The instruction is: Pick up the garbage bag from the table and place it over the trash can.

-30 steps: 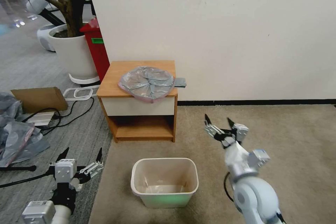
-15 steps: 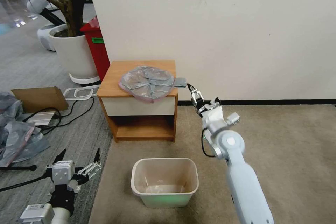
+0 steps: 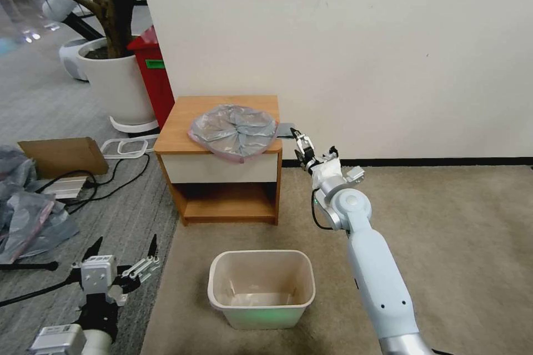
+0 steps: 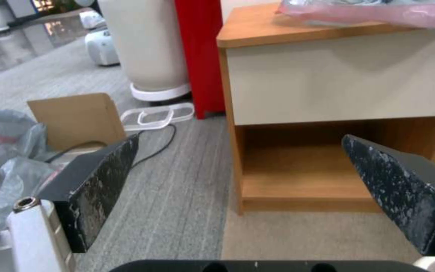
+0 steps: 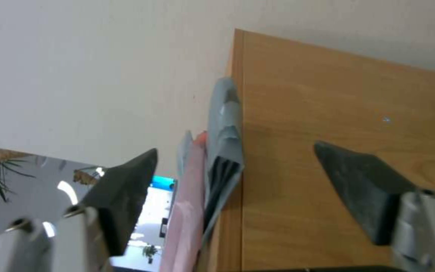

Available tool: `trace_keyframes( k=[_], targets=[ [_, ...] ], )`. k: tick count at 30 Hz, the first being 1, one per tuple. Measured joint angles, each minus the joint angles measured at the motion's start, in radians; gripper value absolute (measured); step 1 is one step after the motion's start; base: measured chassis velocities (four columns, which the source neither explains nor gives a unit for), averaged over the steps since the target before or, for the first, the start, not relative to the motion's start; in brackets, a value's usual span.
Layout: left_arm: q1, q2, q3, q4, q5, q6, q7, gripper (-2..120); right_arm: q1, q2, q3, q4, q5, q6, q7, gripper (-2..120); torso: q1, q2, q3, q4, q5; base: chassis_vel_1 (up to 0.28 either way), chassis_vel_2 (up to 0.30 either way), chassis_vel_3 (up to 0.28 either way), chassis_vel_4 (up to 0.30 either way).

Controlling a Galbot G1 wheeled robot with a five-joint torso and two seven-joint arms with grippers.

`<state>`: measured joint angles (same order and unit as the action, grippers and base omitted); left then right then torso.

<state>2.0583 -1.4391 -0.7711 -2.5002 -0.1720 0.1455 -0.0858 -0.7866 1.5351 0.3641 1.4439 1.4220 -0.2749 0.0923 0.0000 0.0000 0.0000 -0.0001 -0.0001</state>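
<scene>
garbage bag (image 3: 233,130) on table (image 3: 177,132), folded tab between closing right claw (image 3: 298,141)

- The garbage bag (image 3: 234,131): thin crinkled plastic, glossy grey, with a pink rim.
- The table (image 3: 177,127): smooth light-brown wood, with a matt white front panel.
- The trash can (image 3: 261,288): smooth cream plastic.
- Left gripper (image 4: 242,189) pads: matt black, scuffed.
- Carpet (image 3: 455,233): beige, rough.

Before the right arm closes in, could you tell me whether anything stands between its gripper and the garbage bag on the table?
Nothing visible does. The right gripper, closing, sits beside the table's right edge, facing the garbage bag's grey tab overhanging there, with only air between.
</scene>
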Motion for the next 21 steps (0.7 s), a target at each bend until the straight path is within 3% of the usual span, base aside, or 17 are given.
trace_keyframes(
  k=[2, 7, 10, 12, 15, 17, 20, 21],
  targets=[
    [0.000, -0.004, 0.000, 0.000, 0.003, -0.001, 0.002, 100, 0.017, 0.001, -0.008, -0.014, -0.007, 0.003, -0.006, 69, 0.000, 0.000, 0.000, -0.0001, 0.0000, 0.000, 0.000, 0.000, 0.000],
    [0.004, -0.023, 0.000, 0.000, 0.018, -0.005, 0.009, 100, 0.040, 0.010, -0.012, -0.036, -0.022, 0.009, -0.014, 57, 0.000, 0.000, 0.000, 0.0002, 0.0001, 0.000, 0.000, 0.000, 0.000],
    [0.004, -0.024, 0.001, 0.000, 0.020, -0.006, 0.009, 100, 0.048, 0.011, -0.014, -0.042, -0.024, 0.009, -0.015, 39, 0.000, 0.000, 0.000, 0.0001, 0.0000, 0.000, 0.000, 0.000, 0.000],
    [0.004, -0.026, 0.000, 0.000, 0.021, -0.006, 0.010, 100, 0.048, 0.011, -0.015, -0.042, -0.025, 0.009, -0.015, 37, 0.000, 0.000, 0.000, 0.0001, 0.0001, 0.000, 0.000, 0.000, 0.000],
    [0.004, -0.032, -0.002, 0.000, 0.025, -0.009, 0.010, 100, 0.048, 0.012, -0.015, -0.042, -0.026, 0.009, -0.015, 22, 0.000, 0.000, 0.000, 0.0001, 0.0000, 0.000, 0.000, 0.000, 0.000],
    [0.004, -0.032, -0.003, 0.000, 0.025, -0.009, 0.011, 100, 0.047, 0.012, -0.015, -0.041, -0.026, 0.009, -0.015, 21, 0.000, 0.000, 0.000, 0.0001, 0.0000, 0.000, 0.000, 0.000, 0.000],
    [0.002, -0.034, -0.002, 0.000, 0.025, -0.009, 0.011, 100, 0.044, 0.013, -0.015, -0.036, -0.033, 0.009, -0.016, 4, 0.000, 0.000, 0.000, 0.0001, 0.0000, 0.000, 0.000, 0.000, 0.000],
    [0.002, -0.034, -0.002, 0.000, 0.025, -0.009, 0.011, 100, 0.044, 0.013, -0.015, -0.036, -0.033, 0.009, -0.016, 4, 0.000, 0.000, 0.000, 0.0001, 0.0000, 0.000, 0.000, 0.000, 0.000]
  ],
)
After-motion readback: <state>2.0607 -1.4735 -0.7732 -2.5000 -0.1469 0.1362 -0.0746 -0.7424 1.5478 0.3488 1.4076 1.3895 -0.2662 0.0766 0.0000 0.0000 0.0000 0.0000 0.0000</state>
